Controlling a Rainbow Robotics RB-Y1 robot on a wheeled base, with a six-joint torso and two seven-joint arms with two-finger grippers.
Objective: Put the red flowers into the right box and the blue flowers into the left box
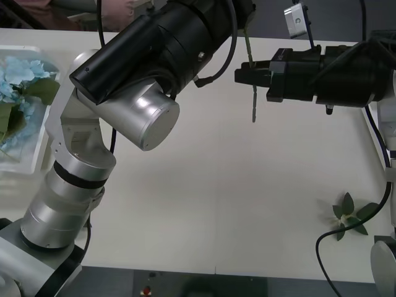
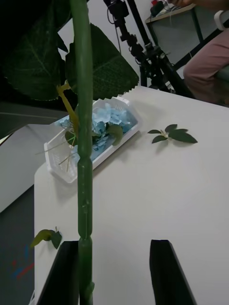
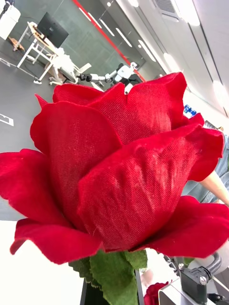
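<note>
**One red rose hangs between two arms, far from the left box**

One red flower (image 3: 119, 176) is raised above the table (image 1: 216, 204), well to the right of the left box (image 1: 37, 158), apparently so that it can pass from arm to arm on its way to the right box. The left arm (image 1: 142, 55) reaches up toward the bloom; its gripper holds the flower by the stem. The right gripper (image 1: 238, 75) stands with jaws spread around the hanging stem (image 2: 85, 167), which lies against one finger (image 2: 64, 271), not yet pinched. The left wrist view gives the bloom close up. The right wrist view gives the stem, and beyond it the blue flowers (image 2: 107, 121) already lying in the left box, with a loose leaf sprig (image 2: 171, 136) just beside that box.
</note>
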